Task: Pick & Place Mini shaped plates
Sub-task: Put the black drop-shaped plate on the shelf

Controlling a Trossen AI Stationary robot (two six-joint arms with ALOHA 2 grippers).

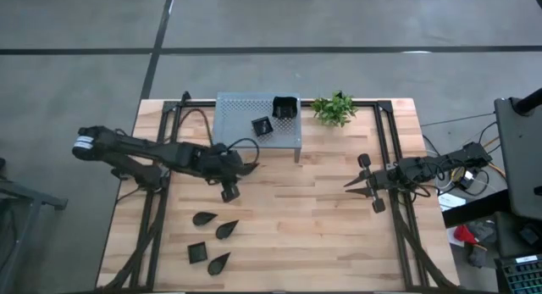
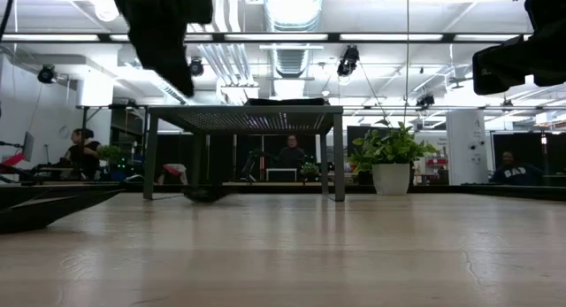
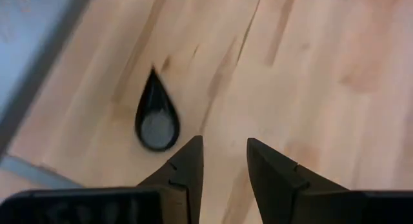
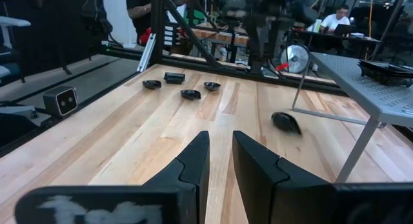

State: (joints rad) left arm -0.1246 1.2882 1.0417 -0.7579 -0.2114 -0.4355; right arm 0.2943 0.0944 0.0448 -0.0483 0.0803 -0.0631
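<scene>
left gripper [image 1: 240,169] hung over the table just in front of the grey perforated shelf [image 1: 237,116], fingers parted with a narrow gap and nothing between them. your left wrist view showed a teardrop plate [image 3: 155,115] lying flat on the wood just beside the fingertips [image 3: 191,153], not between them. in the right wrist view the same dish [image 4: 286,122] sat near the shelf's front leg.

right gripper [image 1: 353,183] waited at the table's right side, fingers slightly apart, empty.

plates were in two groups: two square dishes on the shelf top, a small one [image 1: 261,125] and a larger one [image 1: 285,108] near the back corner; four on the table at front left, three leaf shapes [image 1: 204,218] [image 1: 226,230] [image 1: 218,262] and one small square [image 1: 197,252]. the green plant [image 1: 334,108] stood just beside the shelf.

risks, as i judged them:
- the teardrop sat off to one side of your finger line. coming straight down would likely have put a fingertip on its rim and skated it across the wood.
- it is glossy, shallow and tapered; a pinch across the pointed end looked likely to squirt it out.
- it lay close to the shelf leg, so a nudge could have pushed it under the shelf.
- lifting onto the shelf, a low approach risked clipping the shelf edge or bumping the two dishes up there.
</scene>
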